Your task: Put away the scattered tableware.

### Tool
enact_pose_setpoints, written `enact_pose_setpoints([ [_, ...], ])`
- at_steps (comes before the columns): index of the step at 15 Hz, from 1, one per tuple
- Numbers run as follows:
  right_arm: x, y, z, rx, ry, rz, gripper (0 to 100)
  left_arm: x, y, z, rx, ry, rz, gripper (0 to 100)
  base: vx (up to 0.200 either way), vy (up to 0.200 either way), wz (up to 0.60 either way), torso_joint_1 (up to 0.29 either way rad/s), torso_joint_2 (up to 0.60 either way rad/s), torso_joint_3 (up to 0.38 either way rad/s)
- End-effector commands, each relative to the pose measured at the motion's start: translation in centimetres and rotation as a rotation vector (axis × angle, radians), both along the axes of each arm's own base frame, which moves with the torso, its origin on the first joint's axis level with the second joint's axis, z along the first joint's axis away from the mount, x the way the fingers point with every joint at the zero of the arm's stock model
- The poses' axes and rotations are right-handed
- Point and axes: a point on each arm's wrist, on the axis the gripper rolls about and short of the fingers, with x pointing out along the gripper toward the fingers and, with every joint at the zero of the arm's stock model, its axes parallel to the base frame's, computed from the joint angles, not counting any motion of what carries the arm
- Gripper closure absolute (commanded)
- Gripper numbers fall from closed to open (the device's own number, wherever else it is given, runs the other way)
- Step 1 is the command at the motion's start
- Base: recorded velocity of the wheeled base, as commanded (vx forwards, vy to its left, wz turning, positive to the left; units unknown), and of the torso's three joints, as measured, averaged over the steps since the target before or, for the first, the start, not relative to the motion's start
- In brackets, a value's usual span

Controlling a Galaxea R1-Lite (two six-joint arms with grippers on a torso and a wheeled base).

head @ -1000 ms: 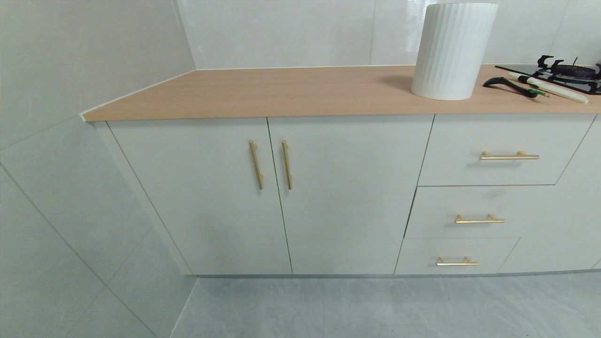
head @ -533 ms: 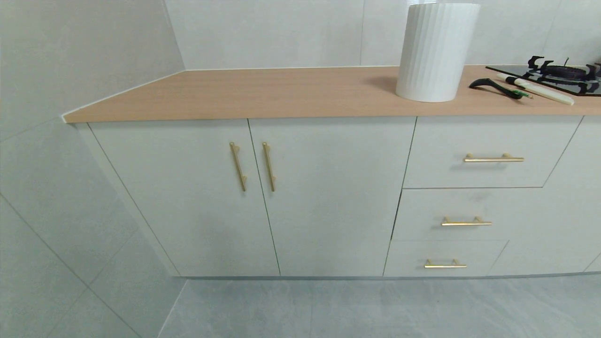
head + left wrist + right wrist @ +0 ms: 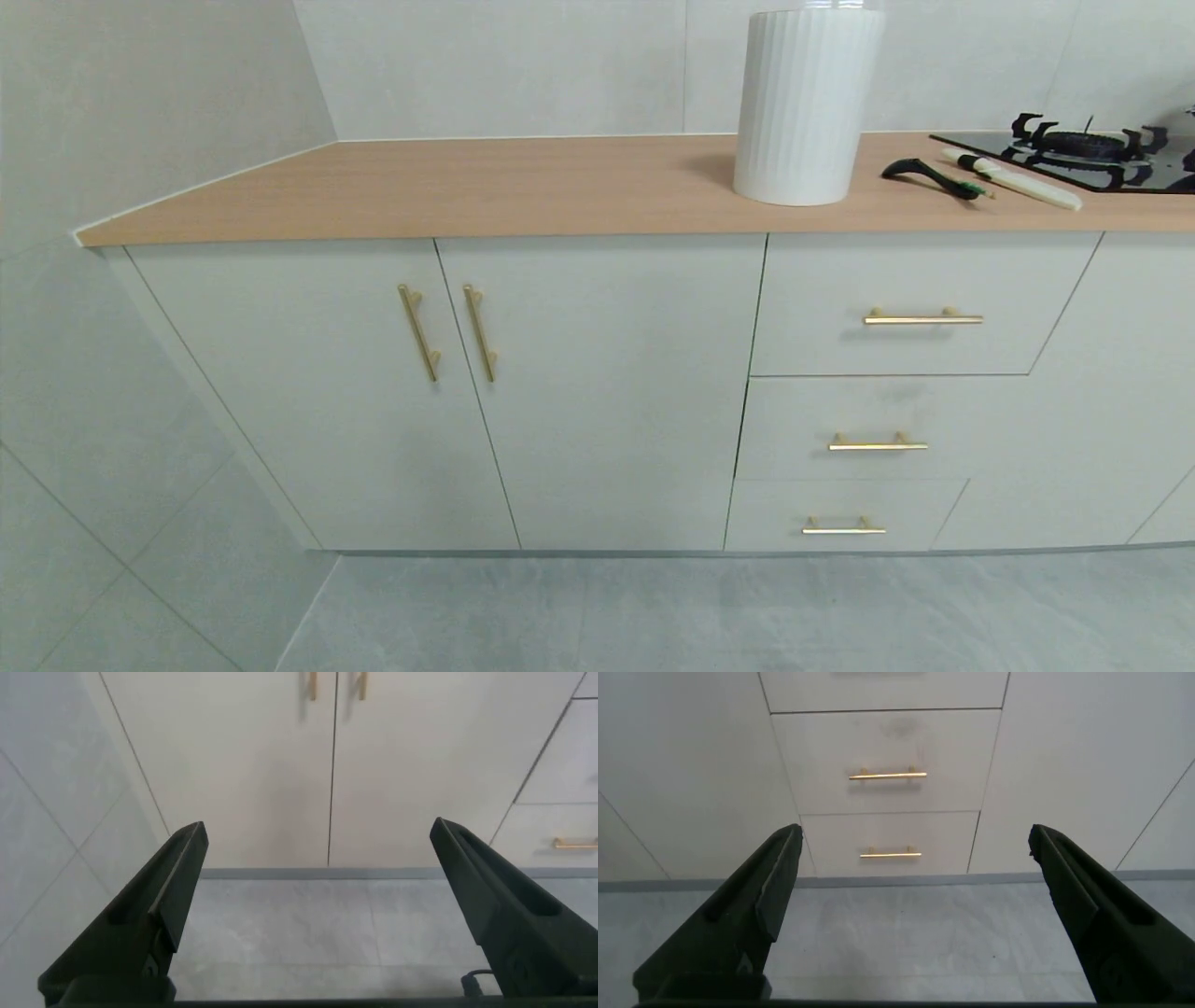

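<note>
The left gripper (image 3: 318,833) and the right gripper (image 3: 915,835) are hanging low, jaws spread wide and empty, facing the cabinet doors (image 3: 280,765) and drawers (image 3: 887,756), so the robot is likely needing to close in rightward and raise an arm first. The tableware, a black-handled utensil (image 3: 929,177) and a long white utensil (image 3: 1018,181), is lying on the counter (image 3: 467,187) between the white ribbed container (image 3: 805,103) and the gas hob (image 3: 1083,149), both crowding a reach.
</note>
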Motion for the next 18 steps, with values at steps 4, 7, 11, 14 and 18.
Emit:
enact_pose_setpoints([
  [4, 0.01, 0.0, 0.01, 0.0, 0.001, 0.0, 0, -0.01, -0.01, 0.05, 0.0, -0.001, 0.0, 0, 0.0, 0.0, 0.0, 0.0, 0.0, 0.0],
  [7, 0.01, 0.0, 0.01, 0.0, 0.001, 0.0, 0, 0.01, 0.0, 0.0, 0.002, 0.0, 0.002, 0, 0.2, 0.0, 0.0, 0.002, 0.0, 0.002],
  [11, 0.01, 0.0, 0.01, 0.0, 0.001, 0.0, 0, -0.01, 0.0, 0.05, 0.0, -0.001, 0.002, 0, 0.2, 0.0, 0.0, 0.005, 0.0, 0.006],
  [14, 0.01, 0.0, 0.01, 0.0, 0.001, 0.0, 0, 0.01, 0.0, 0.0, -0.003, 0.0, 0.002, 0, 0.067, 0.0, 0.0, -0.001, 0.0, 0.001],
  [18, 0.01, 0.0, 0.03, 0.0, 0.0, 0.0, 0, -0.01, 0.0, 0.05, -0.003, -0.001, 0.002, 0, 0.0, 0.0, 0.0, 0.0, 0.0, 0.0],
])
